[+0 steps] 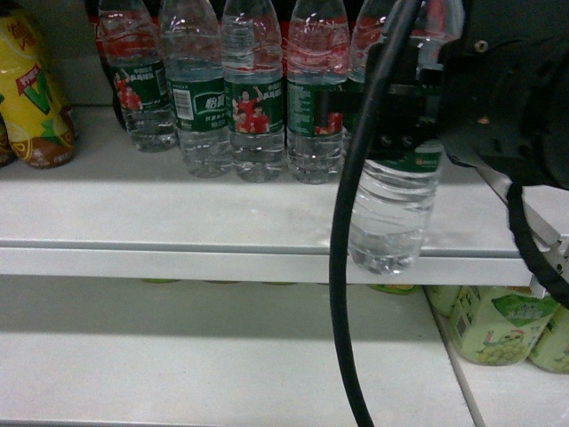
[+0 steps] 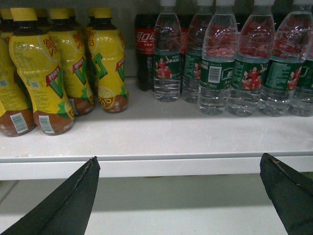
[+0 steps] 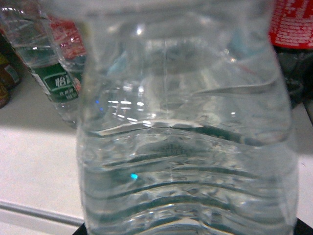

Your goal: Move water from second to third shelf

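A clear ribbed water bottle (image 1: 391,213) with a dark green label stands out in front of the row, its base level with the front lip of the white shelf (image 1: 178,213). My right gripper (image 1: 400,116) is shut on it at label height. I cannot tell whether the base touches the shelf. In the right wrist view this bottle (image 3: 186,147) fills the frame and hides the fingers almost entirely. My left gripper (image 2: 180,164) is open and holds nothing, its dark fingertips (image 2: 90,169) level with the shelf's front edge. It is not in the head view.
More water bottles (image 1: 258,107) line the back of the same shelf, with cola bottles (image 2: 145,49) behind and yellow tea bottles (image 2: 58,68) at the left. A white shelf (image 1: 222,356) lies below, with green-labelled bottles (image 1: 498,325) at its right. A black cable (image 1: 342,249) hangs in front.
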